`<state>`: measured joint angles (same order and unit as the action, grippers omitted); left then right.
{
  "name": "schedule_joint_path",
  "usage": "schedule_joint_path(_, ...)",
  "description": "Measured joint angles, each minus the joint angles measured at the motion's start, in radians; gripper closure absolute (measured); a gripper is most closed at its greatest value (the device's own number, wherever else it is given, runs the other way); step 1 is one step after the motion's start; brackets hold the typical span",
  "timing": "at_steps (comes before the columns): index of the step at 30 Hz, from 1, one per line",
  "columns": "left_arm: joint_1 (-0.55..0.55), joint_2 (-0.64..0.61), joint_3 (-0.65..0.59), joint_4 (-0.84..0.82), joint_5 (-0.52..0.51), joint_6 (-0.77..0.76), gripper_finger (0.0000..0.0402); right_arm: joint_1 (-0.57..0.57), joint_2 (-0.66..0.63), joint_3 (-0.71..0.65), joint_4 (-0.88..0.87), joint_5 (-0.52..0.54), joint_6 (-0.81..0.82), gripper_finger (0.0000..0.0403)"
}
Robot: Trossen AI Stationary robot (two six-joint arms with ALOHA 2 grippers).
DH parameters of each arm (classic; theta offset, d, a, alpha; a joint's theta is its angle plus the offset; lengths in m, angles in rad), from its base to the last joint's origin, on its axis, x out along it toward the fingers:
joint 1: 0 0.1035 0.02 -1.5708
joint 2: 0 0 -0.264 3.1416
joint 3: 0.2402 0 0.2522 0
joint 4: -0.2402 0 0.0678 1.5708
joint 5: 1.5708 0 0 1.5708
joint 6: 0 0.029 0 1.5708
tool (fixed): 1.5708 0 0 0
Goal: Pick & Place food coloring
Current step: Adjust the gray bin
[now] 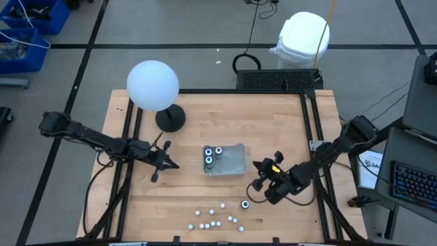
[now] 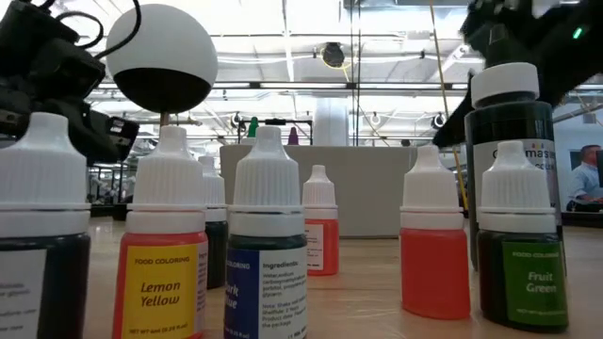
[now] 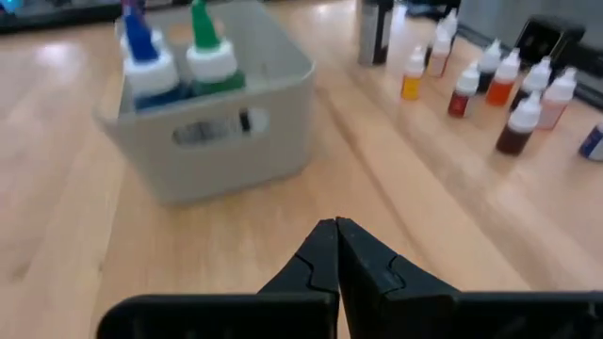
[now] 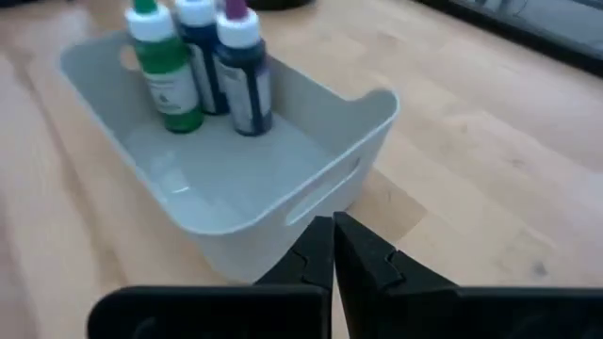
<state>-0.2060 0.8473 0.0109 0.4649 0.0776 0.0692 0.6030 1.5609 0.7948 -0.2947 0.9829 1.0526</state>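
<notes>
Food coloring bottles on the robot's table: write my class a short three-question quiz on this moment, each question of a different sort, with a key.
1. True or false: the left gripper is shut on a bottle.
2. How many bottles stand in the grey bin? A) none B) three C) six
3. Fill in: in the low view, the bottle with the yellow label reads "Lemon ____".

Key
1. False: both it and the right gripper are shut with nothing between the fingers.
2. B: the three bottles stand together at one end of the bin; the small bottles stand loose on the table.
3. Yellow.
</notes>
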Motion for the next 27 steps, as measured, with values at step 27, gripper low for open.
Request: schedule_joint_path(27,-0.016,0.319,0.042,0.295,-0.087,-0.046,0.0397,-0.129,0.162,-0.073,0.400,-0.133,-0.174,0.0403)
